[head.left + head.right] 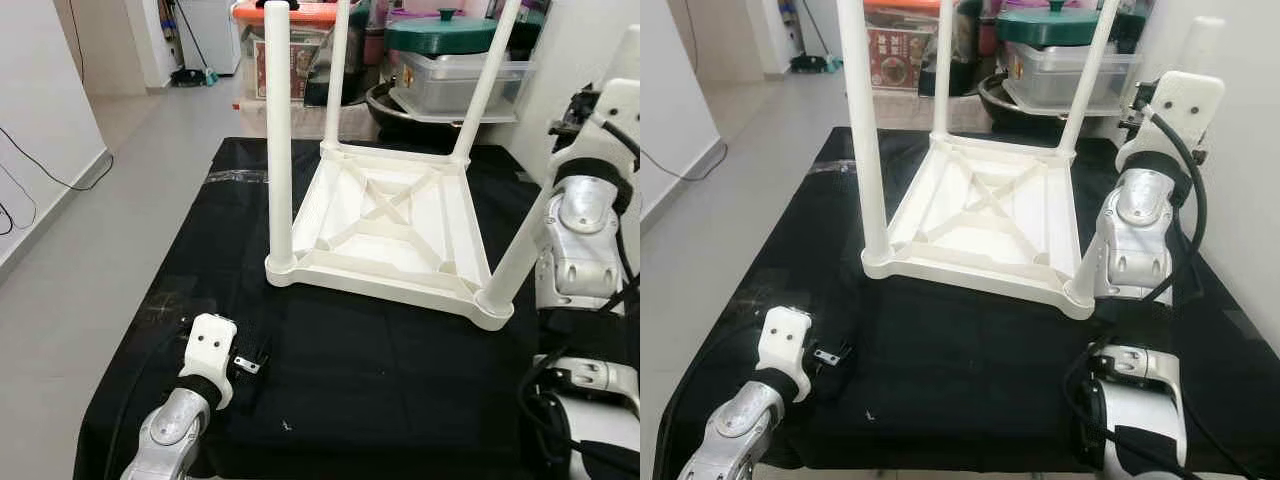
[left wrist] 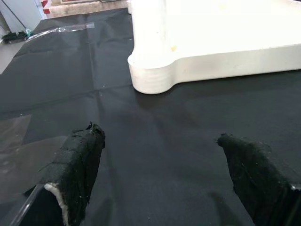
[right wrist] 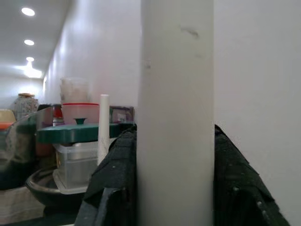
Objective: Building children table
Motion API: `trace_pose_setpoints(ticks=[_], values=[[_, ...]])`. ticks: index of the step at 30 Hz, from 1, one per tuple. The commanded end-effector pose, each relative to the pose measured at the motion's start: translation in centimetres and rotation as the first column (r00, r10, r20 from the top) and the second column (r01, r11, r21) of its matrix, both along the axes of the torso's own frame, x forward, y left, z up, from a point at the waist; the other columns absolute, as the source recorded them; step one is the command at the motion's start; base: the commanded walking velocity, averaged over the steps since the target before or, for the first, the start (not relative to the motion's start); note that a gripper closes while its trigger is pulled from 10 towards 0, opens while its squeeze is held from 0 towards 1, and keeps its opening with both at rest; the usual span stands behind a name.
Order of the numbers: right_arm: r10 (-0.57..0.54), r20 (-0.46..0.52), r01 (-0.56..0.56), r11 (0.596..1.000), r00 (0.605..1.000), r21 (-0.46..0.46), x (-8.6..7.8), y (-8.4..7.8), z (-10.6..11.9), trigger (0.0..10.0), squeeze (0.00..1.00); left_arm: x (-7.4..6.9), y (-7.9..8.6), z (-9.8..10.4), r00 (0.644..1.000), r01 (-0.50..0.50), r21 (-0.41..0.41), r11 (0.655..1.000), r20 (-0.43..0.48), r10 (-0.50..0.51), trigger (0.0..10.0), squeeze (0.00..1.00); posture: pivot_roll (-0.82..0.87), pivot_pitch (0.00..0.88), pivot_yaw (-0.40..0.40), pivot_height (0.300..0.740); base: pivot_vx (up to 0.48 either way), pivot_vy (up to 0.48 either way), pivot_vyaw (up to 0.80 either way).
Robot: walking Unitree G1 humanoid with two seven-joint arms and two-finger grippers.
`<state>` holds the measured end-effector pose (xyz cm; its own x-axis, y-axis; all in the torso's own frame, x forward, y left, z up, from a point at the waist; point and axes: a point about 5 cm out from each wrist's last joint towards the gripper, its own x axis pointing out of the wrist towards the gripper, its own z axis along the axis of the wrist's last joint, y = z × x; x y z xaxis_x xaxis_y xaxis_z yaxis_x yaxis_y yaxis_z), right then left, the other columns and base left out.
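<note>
The right gripper [image 3: 175, 188] is closed around the near right leg [image 3: 176, 103] of the table, a black finger [image 3: 115, 183] pressed against each side of the white tube. Judging by that grip well up the leg, the arm is holding the already fitted leg to tip the table over; the leg stands straight like the others, so it looks fully home.

The left gripper [image 2: 162, 174] rests low on the black cloth [image 1: 380, 390] with its fingers spread wide and nothing between them, pointing at the near left corner [image 2: 150, 77] of the table and a little apart from it. That looks like a waiting or bracing position, ready to stop the table sliding while the other arm works.

The children table [image 1: 385, 225] lies upside down in the middle of the cloth-covered surface, which is the sensible way to fit legs from above. It is cream-white plastic, its underside showing a rim and crossed stiffening ribs, with rounded sockets at the corners. Three round legs [image 1: 278, 130] stand upright at the other corners. Behind it sit stacked storage boxes and a green-lidded pot [image 1: 440, 35]
</note>
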<state>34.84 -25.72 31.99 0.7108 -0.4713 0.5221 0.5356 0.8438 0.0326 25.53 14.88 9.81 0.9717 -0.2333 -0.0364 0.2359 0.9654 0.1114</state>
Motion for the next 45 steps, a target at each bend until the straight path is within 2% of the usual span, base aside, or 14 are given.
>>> trace_pose_setpoints(ticks=[1,13,14,16,17,18,20,24,26,27,32,34,36,45], values=[[0.032,0.029,-0.031,0.999,0.999,-0.006,-0.1,-0.3,1.2,0.0,0.00,0.0,-0.3,-0.3,1.000,0.008,0.004,1.000,-0.008,-0.008,10.0,0.00,0.05,0.000,-0.059,0.740,0.000,0.000,0.00],[0.196,-0.045,-0.181,0.957,0.980,0.225,1.3,-1.3,0.3,0.0,0.00,0.1,-0.3,-0.6,1.000,0.016,0.012,1.000,-0.015,-0.016,10.0,0.00,0.04,0.000,-0.053,0.740,0.000,0.000,0.00],[0.260,-0.057,-0.205,0.861,0.964,0.465,2.1,-2.0,-1.4,0.0,0.00,0.1,-0.3,-0.6,1.000,0.016,0.014,1.000,-0.017,-0.016,10.0,0.00,0.04,0.000,-0.053,0.740,0.000,0.000,0.00],[0.260,-0.057,-0.205,0.861,0.964,0.465,2.1,-2.0,-1.4,0.0,0.00,0.1,-0.3,-0.6,1.000,0.016,0.014,1.000,-0.017,-0.016,10.0,0.00,0.04,0.000,-0.053,0.740,0.000,0.000,0.00],[0.280,-0.061,-0.192,0.786,0.958,0.588,2.5,-2.3,-2.7,0.0,0.00,0.1,-0.3,-0.6,1.000,0.016,0.014,1.000,-0.018,-0.016,10.0,0.00,0.05,0.000,-0.052,0.740,0.000,0.000,0.00],[0.280,-0.061,-0.192,0.786,0.958,0.588,2.5,-2.3,-2.7,0.0,0.00,0.1,-0.3,-0.6,1.000,0.016,0.014,1.000,-0.018,-0.016,10.0,0.00,0.05,0.000,-0.052,0.740,0.000,0.000,0.00],[0.297,-0.089,-0.093,0.546,0.951,0.833,2.9,-2.4,-7.8,0.0,0.00,0.0,-0.2,-0.7,1.000,0.015,0.015,1.000,-0.021,-0.014,10.0,0.00,0.05,0.000,-0.052,0.740,0.000,0.000,0.00],[0.362,-0.158,-0.017,0.436,0.919,0.900,2.9,-1.3,-12.5,0.0,0.00,0.0,-0.2,-0.7,1.000,0.014,0.017,1.000,-0.022,-0.013,10.0,0.00,0.05,0.000,-0.050,0.740,0.000,0.000,0.00],[0.391,-0.254,0.063,0.438,0.885,0.897,2.1,-1.1,-16.1,0.0,0.00,0.0,-0.1,-0.6,1.000,0.015,0.020,1.000,-0.022,-0.015,10.0,0.00,0.06,0.000,-0.056,0.740,0.000,0.000,0.00],[0.450,-0.380,0.174,0.433,0.808,0.884,0.2,-1.0,-21.1,0.0,0.00,0.0,0.0,-0.6,1.000,0.016,0.023,1.000,-0.022,-0.015,10.0,0.00,0.06,0.000,-0.054,0.740,0.000,0.000,0.00],[0.556,-0.443,0.222,0.421,0.703,0.880,-2.1,-0.4,-25.1,0.0,0.00,0.0,0.2,-0.6,1.000,0.012,0.023,1.000,-0.022,-0.012,10.0,0.00,0.06,0.000,-0.049,0.740,0.000,0.000,0.00],[0.556,-0.443,0.222,0.421,0.703,0.880,-2.1,-0.4,-25.1,0.0,0.00,0.0,0.2,-0.6,1.000,0.012,0.023,1.000,-0.022,-0.012,10.0,0.00,0.06,0.000,-0.049,0.740,0.000,0.000,0.00],[0.666,-0.428,0.200,0.393,0.611,0.898,-3.0,1.1,-26.6,0.0,0.00,0.0,-0.1,-0.5,0.999,0.024,0.022,0.999,-0.023,-0.023,10.0,0.00,0.05,0.000,-0.039,0.740,0.000,0.000,0.00],[0.784,-0.385,0.169,0.348,0.487,0.922,-3.6,3.9,-27.9,0.0,0.00,0.1,0.0,-0.4,0.999,0.037,0.027,0.999,-0.025,-0.037,10.0,0.00,0.06,0.000,-0.037,0.740,0.000,0.000,0.00]])
